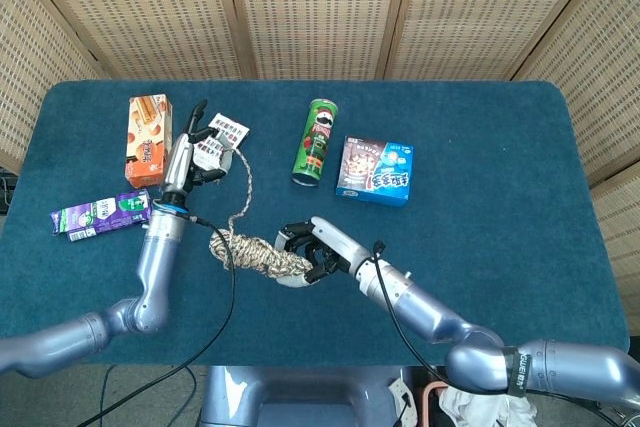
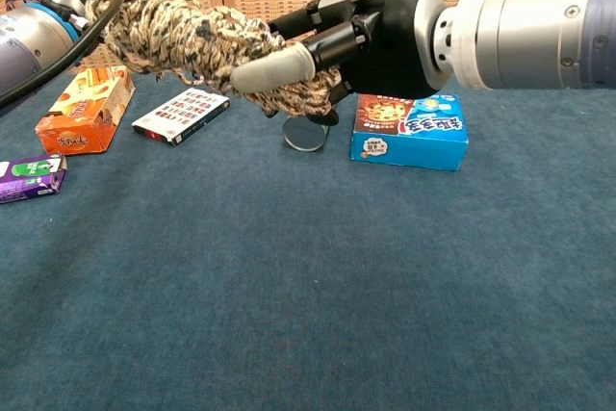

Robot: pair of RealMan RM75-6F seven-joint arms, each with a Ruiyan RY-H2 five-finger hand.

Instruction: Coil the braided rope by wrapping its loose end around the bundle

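Head view, right hand (image 1: 318, 252) fingers clamped on beige braided rope bundle (image 1: 255, 253) above blue counter (image 1: 480, 177), left hand (image 1: 195, 155) fingers pinching its loose end (image 1: 238, 182).

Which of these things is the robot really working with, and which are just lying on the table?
In use: rope bundle, held by right hand; loose end, held by left hand.

Lying about: green can, blue box, orange box, purple packet, small card box.
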